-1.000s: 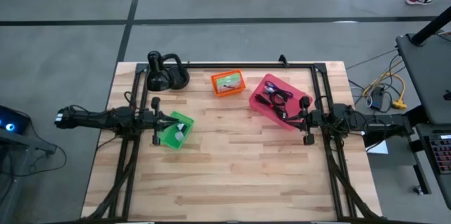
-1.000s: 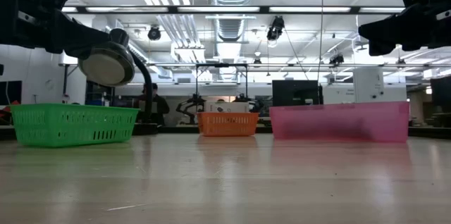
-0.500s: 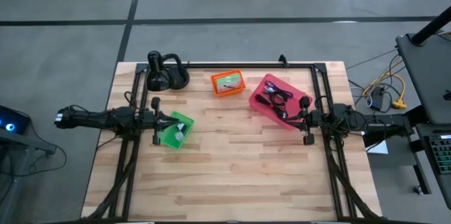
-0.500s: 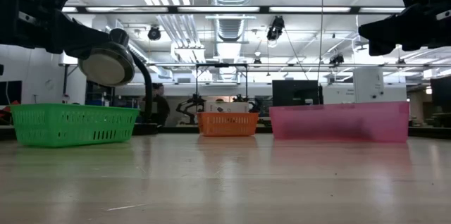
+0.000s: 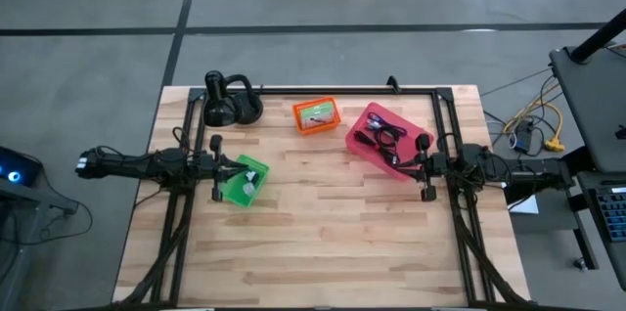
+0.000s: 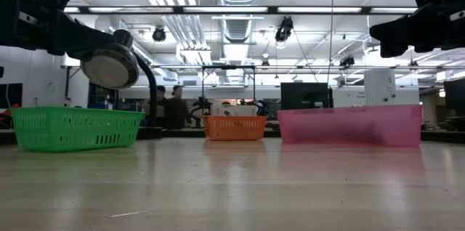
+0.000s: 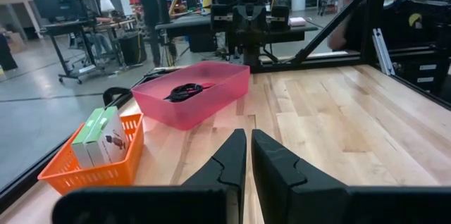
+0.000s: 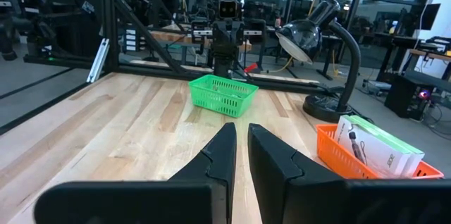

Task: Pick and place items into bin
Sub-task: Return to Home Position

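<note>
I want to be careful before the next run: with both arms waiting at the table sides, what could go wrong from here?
1. The left end effector hangs right by the green basket; a low move could push it.
2. The pink bin lies slanted close to the right end effector, so that arm might clip its corner when it starts.

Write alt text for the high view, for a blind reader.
A wooden table holds a green basket, an orange basket and a pink bin of black cables; the left gripper and right gripper rest at opposite sides.
</note>
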Motion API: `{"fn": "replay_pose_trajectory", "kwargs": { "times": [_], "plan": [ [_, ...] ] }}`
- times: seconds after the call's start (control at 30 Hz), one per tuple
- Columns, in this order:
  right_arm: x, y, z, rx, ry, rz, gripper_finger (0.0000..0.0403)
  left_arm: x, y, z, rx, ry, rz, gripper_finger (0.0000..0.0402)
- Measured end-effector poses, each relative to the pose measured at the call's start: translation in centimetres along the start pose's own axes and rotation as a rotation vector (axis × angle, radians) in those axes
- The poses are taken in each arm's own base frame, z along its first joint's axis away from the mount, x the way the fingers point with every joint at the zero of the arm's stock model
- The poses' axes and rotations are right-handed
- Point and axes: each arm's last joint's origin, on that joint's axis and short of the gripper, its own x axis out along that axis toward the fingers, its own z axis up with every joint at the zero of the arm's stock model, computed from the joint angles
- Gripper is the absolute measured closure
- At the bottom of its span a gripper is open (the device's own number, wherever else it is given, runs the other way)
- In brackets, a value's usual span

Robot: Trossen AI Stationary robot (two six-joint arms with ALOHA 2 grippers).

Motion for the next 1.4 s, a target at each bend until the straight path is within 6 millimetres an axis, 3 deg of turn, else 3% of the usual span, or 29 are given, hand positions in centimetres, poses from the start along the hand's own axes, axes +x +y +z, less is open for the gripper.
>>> {"fn": "replay_pose_trajectory", "kwargs": {
  "times": [1.4],
  "plan": [
    [0.0, 0.0, 0.0, 0.0, 0.0, 0.0, 0.0374, 0.03, -0.01, 0.08, -0.004, -0.02, -0.001, 0.0393]
  ]
}}
